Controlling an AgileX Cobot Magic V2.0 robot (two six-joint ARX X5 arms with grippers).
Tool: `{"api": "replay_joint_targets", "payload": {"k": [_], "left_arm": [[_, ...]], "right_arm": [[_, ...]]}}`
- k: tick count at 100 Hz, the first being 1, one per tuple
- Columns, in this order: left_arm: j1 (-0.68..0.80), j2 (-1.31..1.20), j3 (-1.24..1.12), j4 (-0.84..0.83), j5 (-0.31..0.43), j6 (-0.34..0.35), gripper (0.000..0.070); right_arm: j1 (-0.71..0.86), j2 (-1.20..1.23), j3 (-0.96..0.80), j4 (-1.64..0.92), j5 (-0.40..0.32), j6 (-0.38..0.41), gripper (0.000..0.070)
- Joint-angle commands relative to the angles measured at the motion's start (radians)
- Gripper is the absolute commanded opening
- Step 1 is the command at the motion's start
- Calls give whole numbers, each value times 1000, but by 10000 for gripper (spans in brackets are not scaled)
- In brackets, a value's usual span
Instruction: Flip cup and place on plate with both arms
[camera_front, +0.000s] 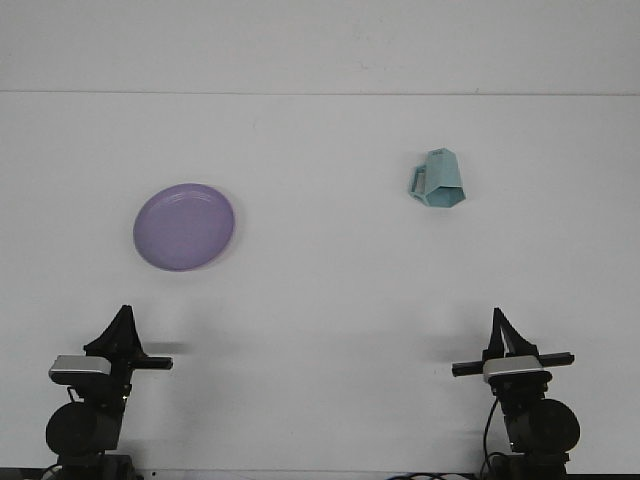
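Since the cup (438, 179) lies on its side on the table (320, 300), right of centre and well apart from the plate (184, 227), nothing is held yet. It looks light, stiff and slick — grip the faceted wall or the handle. Both grippers — left (124, 322), right (497, 322) — appear clenched, empty.

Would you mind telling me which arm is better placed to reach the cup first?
Probably the right: the teal cup lies on the right gripper's side, while the left gripper sits below the purple plate.
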Motion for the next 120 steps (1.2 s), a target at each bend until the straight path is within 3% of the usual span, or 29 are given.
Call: {"api": "replay_joint_targets", "payload": {"k": [1, 77, 91, 107, 120], "left_arm": [[1, -2, -21, 11, 0, -1, 14], [1, -2, -20, 10, 0, -2, 14], [1, -2, -20, 10, 0, -2, 14], [1, -2, -20, 9, 0, -2, 13], [1, -2, -20, 8, 0, -2, 13]], "right_arm": [[0, 0, -3, 10, -1, -4, 2], [0, 0, -3, 10, -1, 4, 2], [0, 0, -3, 10, 0, 123, 1], [0, 0, -1, 119, 8, 389, 1], [0, 16, 72, 100, 69, 446, 1]]}}
